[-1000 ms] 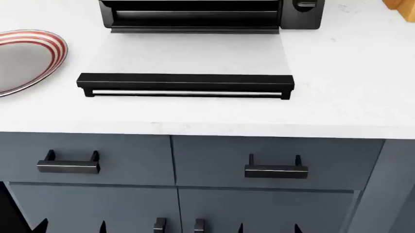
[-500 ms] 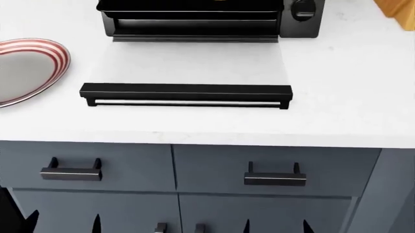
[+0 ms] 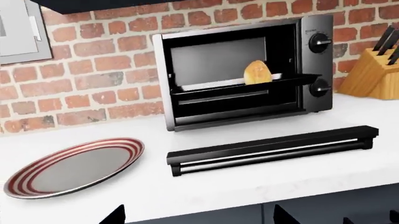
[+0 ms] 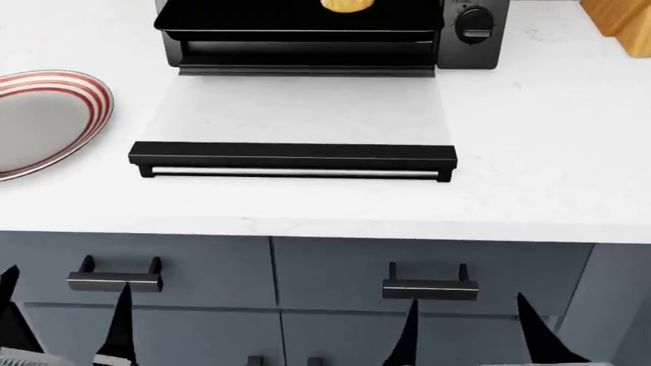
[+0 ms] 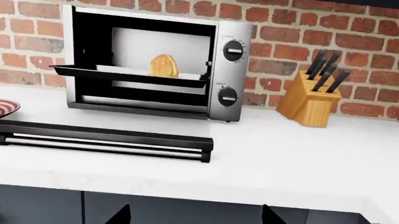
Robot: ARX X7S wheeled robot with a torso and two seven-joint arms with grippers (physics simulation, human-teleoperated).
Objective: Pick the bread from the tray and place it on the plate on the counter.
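The bread (image 3: 257, 73) (image 5: 164, 66), a golden-brown roll, lies on the black tray (image 3: 249, 85) (image 5: 124, 74) that juts out of the open toaster oven. From the head view the bread (image 4: 346, 5) shows at the top edge on the tray (image 4: 295, 19). The striped plate (image 4: 41, 122) (image 3: 74, 168) (image 5: 5, 108) rests on the white counter (image 4: 549, 137), left of the oven. My left gripper (image 4: 66, 320) (image 3: 199, 217) and right gripper (image 4: 468, 328) (image 5: 196, 215) are both open and hold nothing. They are low, in front of the drawers and well short of the tray.
The oven's door lies flat on the counter, its black bar handle (image 4: 293, 158) between me and the tray. A wooden knife block (image 5: 311, 100) (image 4: 620, 15) stands at the right. Drawer handles (image 4: 431, 288) sit below the counter edge. A brick wall (image 3: 93, 60) backs everything.
The head view has shifted, so the counter sits lower in frame and the bread now shows at the top. Both grippers' fingertips have risen into view at the bottom.
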